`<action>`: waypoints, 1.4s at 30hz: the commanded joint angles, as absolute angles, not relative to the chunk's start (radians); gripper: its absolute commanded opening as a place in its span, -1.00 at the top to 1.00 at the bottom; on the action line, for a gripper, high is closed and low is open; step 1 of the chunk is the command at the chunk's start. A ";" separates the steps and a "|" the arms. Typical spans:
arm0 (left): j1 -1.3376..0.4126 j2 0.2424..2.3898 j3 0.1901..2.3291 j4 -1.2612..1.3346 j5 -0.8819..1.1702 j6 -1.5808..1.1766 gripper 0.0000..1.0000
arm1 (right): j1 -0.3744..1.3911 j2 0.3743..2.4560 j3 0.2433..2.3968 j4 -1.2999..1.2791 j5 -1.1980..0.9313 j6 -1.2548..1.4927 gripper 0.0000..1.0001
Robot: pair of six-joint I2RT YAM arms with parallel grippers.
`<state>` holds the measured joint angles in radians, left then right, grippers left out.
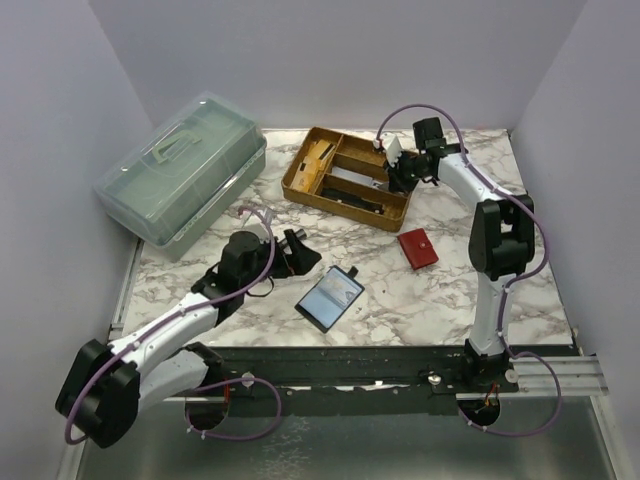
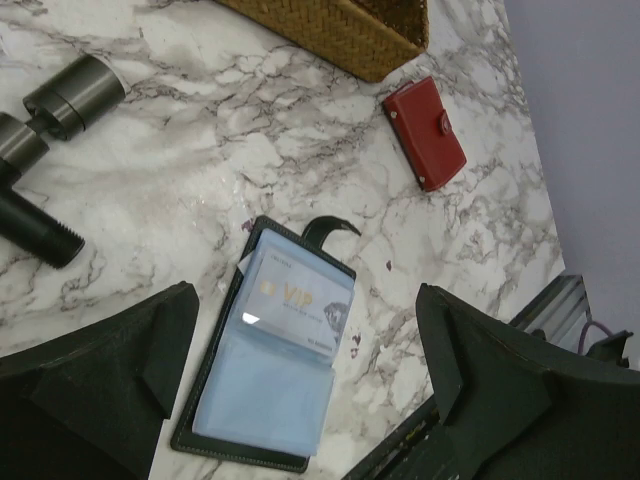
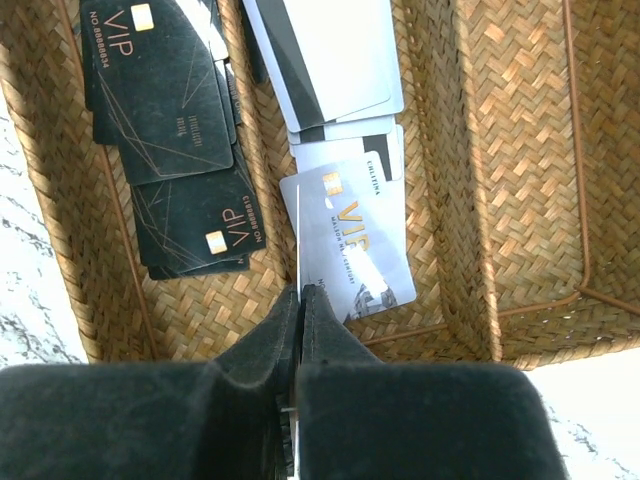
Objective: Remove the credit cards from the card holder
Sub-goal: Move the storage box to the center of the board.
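Note:
The black card holder lies open on the marble table, and its clear sleeves show a pale VIP credit card. My left gripper is open and empty, hovering above the holder, one finger on each side. My right gripper is shut on a pale credit card, held edge-on over the wicker tray. That card shows white at the gripper in the top view. Dark cards and pale cards lie in the tray's compartments.
A red snap wallet lies shut to the right of the holder, also in the left wrist view. A green lidded plastic box stands at the back left. Dark metal cylinders lie left of the holder.

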<state>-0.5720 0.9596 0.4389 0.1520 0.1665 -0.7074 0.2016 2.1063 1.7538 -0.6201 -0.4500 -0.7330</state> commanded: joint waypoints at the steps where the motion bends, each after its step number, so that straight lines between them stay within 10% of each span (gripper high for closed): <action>1: -0.557 1.102 0.538 0.293 0.131 -0.735 -0.98 | 0.196 2.045 1.705 -0.569 -0.465 -0.658 1.00; 11: -0.518 1.248 0.716 0.289 0.084 -0.701 -0.98 | 0.196 2.208 1.979 -0.752 -0.582 -0.598 1.00; 33: -0.279 1.549 0.954 0.255 0.245 -0.763 -0.98 | 0.213 2.061 1.636 -0.607 -0.696 -0.594 1.00; 42: -0.252 1.577 0.966 0.272 0.299 -0.785 -0.97 | 0.198 2.303 2.054 -0.717 -0.614 -0.553 1.00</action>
